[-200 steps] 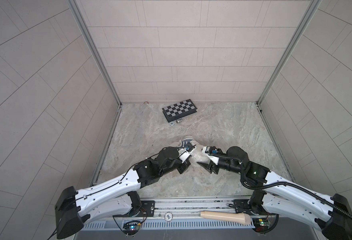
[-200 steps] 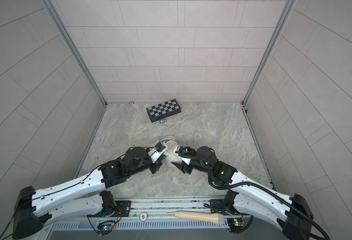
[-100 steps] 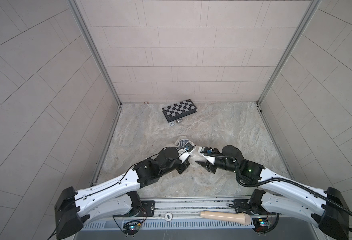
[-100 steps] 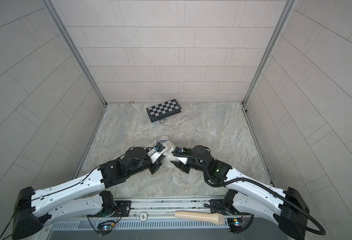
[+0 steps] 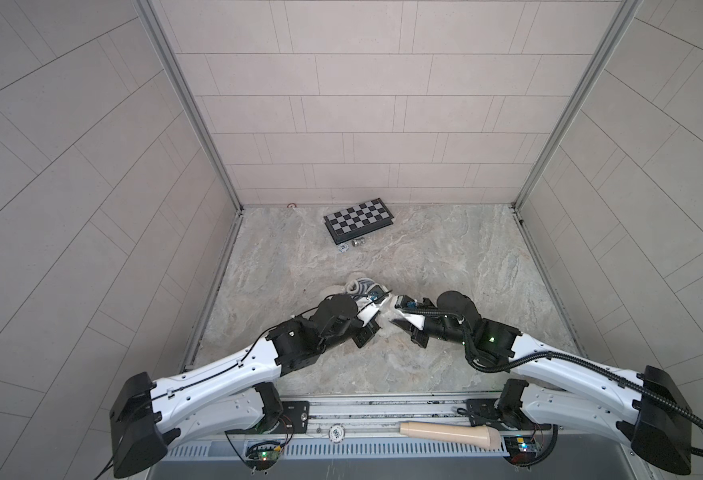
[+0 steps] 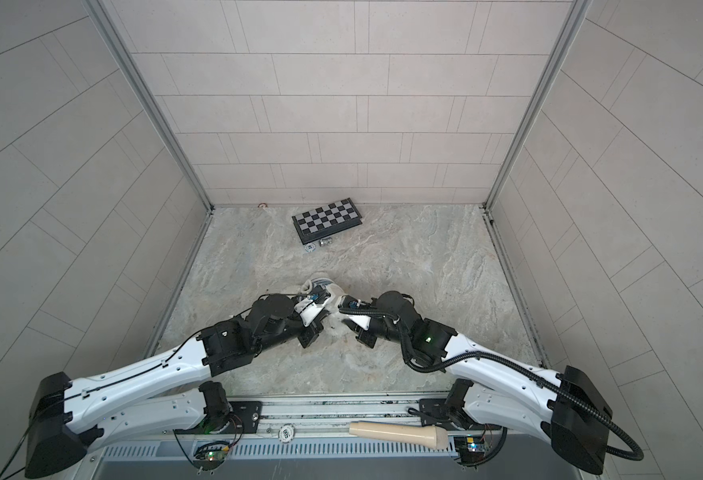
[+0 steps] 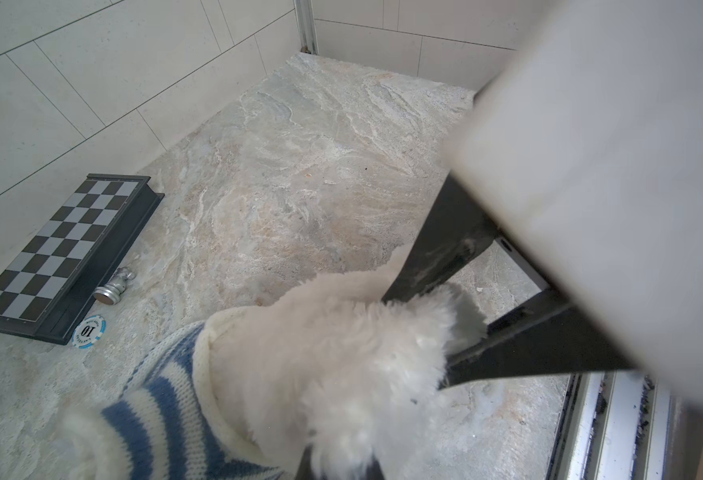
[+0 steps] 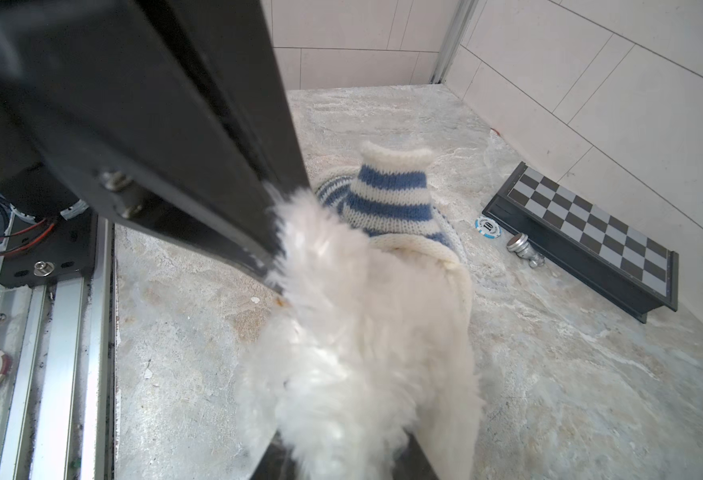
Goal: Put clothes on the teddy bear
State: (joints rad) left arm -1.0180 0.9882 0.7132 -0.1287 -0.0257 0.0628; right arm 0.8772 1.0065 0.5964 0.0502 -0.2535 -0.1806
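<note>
Centrally, teddy bear point(image 7: 333, 345) pinched in left jaws, right jaws straddling it

Teddy bear point(image 7: 333, 345): white all over.
Shirt point(image 8: 391, 199): striped in blue and cream; hem kept cream.
Chessboard point(image 5: 358, 218): black and grey checks, dark frame.
Chip point(image 7: 89, 331): white, rim marked light blue.
Chess piece point(image 7: 112, 286): silver.
Table point(image 5: 445, 257): marbled beige and grey.

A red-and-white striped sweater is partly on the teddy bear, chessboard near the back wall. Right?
No: the sweater is blue-and-white striped, as the right wrist view shows; it is partly on the teddy bear, chessboard near the back wall.
</note>
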